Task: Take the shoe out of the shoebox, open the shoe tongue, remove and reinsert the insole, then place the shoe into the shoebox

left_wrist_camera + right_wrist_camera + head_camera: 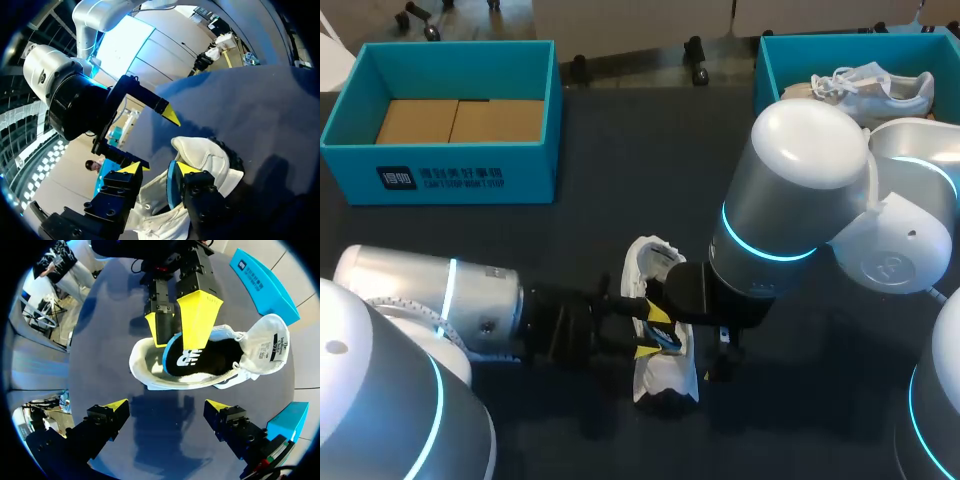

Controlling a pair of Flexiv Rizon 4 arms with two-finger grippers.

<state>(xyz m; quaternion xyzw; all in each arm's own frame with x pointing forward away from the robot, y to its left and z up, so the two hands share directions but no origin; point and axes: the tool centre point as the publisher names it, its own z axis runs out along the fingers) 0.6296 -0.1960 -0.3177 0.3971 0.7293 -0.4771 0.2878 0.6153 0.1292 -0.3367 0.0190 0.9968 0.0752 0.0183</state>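
The shoe (660, 380) lies at the table's near middle, its long axis running near to far. Your left gripper (652, 333) enters from its left, at the insole (210, 360); whether it grips cannot be told. Your right gripper (166, 407) hangs above, spread wide.

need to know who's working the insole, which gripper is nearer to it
Left. The left gripper is right at the insole, at its raised edge inside the shoe. The right gripper hangs open above the shoe, clear of the insole.
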